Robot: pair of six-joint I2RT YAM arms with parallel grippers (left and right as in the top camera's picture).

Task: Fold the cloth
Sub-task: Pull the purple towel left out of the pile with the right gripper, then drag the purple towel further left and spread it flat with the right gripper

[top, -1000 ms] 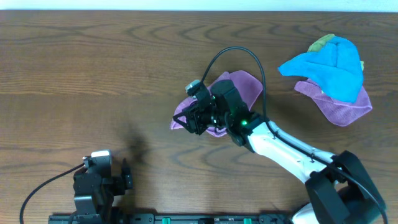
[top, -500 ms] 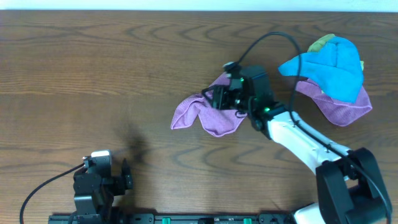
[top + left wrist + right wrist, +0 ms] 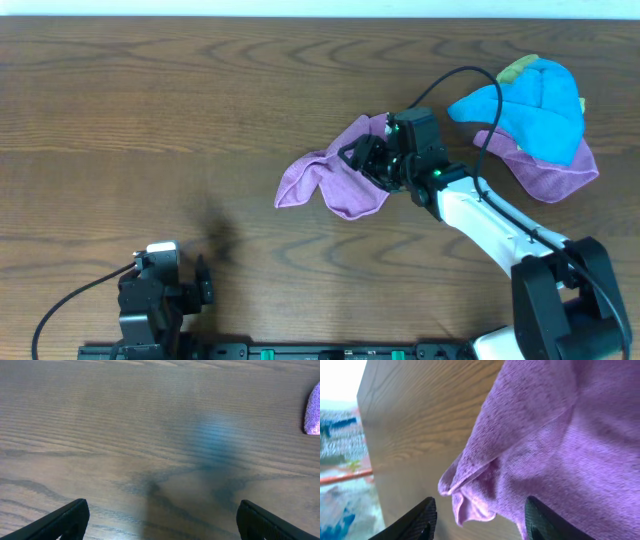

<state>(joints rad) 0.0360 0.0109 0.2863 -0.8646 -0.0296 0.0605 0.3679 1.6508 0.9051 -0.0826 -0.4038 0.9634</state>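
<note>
The purple cloth point(image 3: 335, 180) lies crumpled a little right of the table's point(image 3: 120, 120) middle, nearer the far edge than the near one. One lobe trails toward the left edge and a raised fold bunches at its right end. It is not yet folded flat; no clean edge meets another.

The right gripper point(image 3: 375, 160) sits at that right end. In the wrist view its fingers point(image 3: 415, 522) stand wide apart, with a curled corner of the cloth point(image 3: 560, 435) between and just beyond them, so nothing is pinched.

This looks like the early step of finding a hem to grasp. The next move likely calls for closing on that loose corner, then drawing it out to spread the cloth before a fold.

The left gripper point(image 3: 200, 282) rests at the near left edge, its fingers point(image 3: 65, 517) spread over bare wood.

A pile of other cloths point(image 3: 535, 115) sits near the far right corner.
</note>
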